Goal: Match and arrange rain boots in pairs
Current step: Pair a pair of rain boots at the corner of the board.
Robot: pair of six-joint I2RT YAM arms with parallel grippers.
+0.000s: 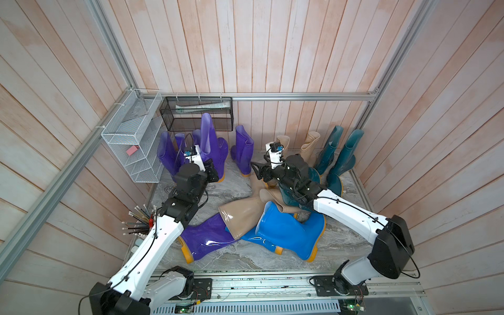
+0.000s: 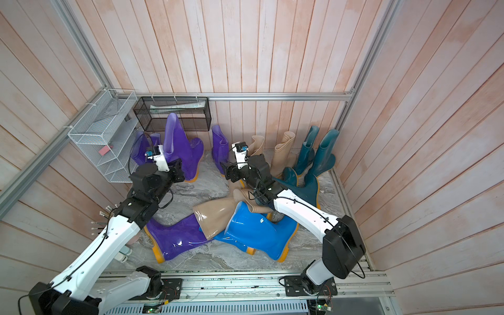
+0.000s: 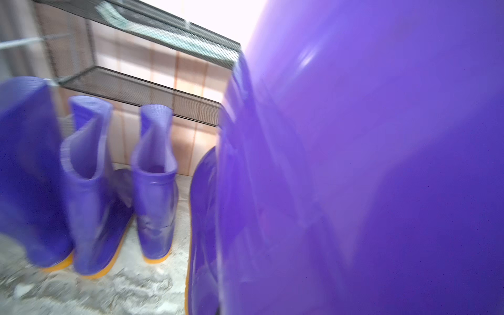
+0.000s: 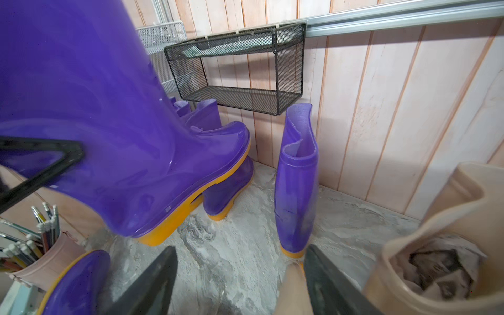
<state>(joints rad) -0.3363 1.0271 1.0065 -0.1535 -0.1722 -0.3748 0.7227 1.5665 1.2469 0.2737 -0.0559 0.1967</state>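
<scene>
I see glossy, smooth rubber rain boots on a rough, marbled stone-look bench; at eleven o'clock, a matt black metal mesh basket; matt wood-plank walls.

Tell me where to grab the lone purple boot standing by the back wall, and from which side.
Pinch the top rim of the lone purple boot: it stands upright, mouth open upward, so the shaft wall can be taken inside and out. Come from above and the front; the back wall is close behind and the black mesh basket hangs beside it.
</scene>
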